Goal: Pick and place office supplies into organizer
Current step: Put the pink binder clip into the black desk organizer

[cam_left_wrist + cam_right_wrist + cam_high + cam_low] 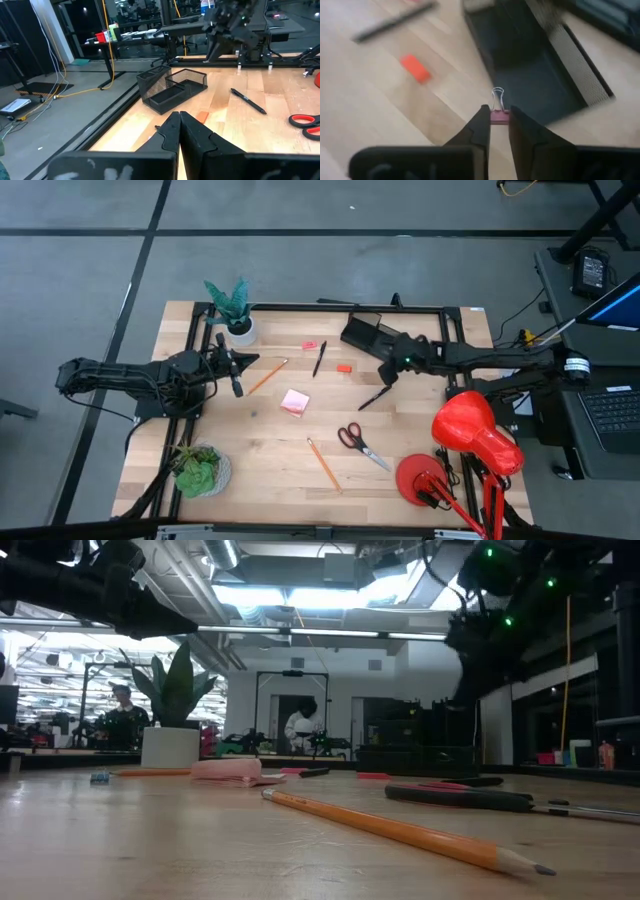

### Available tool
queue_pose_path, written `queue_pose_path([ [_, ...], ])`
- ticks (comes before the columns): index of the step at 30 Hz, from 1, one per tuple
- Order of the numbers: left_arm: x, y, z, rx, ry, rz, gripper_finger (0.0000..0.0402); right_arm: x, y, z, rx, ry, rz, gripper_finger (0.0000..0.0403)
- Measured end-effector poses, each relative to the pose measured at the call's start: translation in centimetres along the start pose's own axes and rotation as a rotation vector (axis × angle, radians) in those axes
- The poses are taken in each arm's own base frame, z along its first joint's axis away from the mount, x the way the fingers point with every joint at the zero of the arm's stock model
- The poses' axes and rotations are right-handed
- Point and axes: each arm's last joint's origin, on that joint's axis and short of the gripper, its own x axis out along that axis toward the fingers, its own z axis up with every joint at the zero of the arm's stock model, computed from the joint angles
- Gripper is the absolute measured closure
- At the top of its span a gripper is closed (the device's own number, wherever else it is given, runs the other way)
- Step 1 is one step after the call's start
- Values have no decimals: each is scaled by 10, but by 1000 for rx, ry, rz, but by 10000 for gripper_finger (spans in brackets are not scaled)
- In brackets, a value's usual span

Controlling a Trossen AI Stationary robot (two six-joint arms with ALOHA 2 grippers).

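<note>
My right gripper (499, 123) is shut on a small pink binder clip (498, 116) in the air beside the black mesh organizer (530, 65), just off its near edge (362, 332). On the table lie two black pens (319, 358) (375, 397), two orange pencils (266, 376) (323, 464), red-handled scissors (358, 442), a pink sticky-note pad (294, 402), an orange eraser (343, 367) and a pink eraser (310, 344). My left gripper (236, 372) waits shut at the table's left, holding nothing (179, 119). My right gripper pinches the binder clip's pink body (499, 118) between its two fingertips. The fingers slant down toward the table's far left. The clip's wire handle (497, 94) sticks out past the fingertips. The clip is lifted clear of the table.
A white pot with a green plant (238, 320) stands at the far left, and another plant (200, 470) at the near left. A red desk lamp (470, 440) fills the near right corner. A person shows in the room behind the table (298, 725).
</note>
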Motion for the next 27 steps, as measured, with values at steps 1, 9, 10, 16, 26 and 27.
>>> queue_pose_path([
  [1,0,0,0,0,0,0,398,-1,4,3,-12,-35,25,355],
  [9,0,0,0,0,0,0,398,-7,21,19,-63,-232,184,355],
  [10,0,0,0,0,0,0,398,-7,22,20,-69,-242,189,355],
  [16,0,0,0,7,0,0,398,-4,24,21,-66,-256,195,354],
  [26,0,0,0,8,-1,0,398,27,41,45,-136,-171,125,354],
  [27,0,0,0,8,-1,0,398,30,42,49,-143,-146,107,354],
])
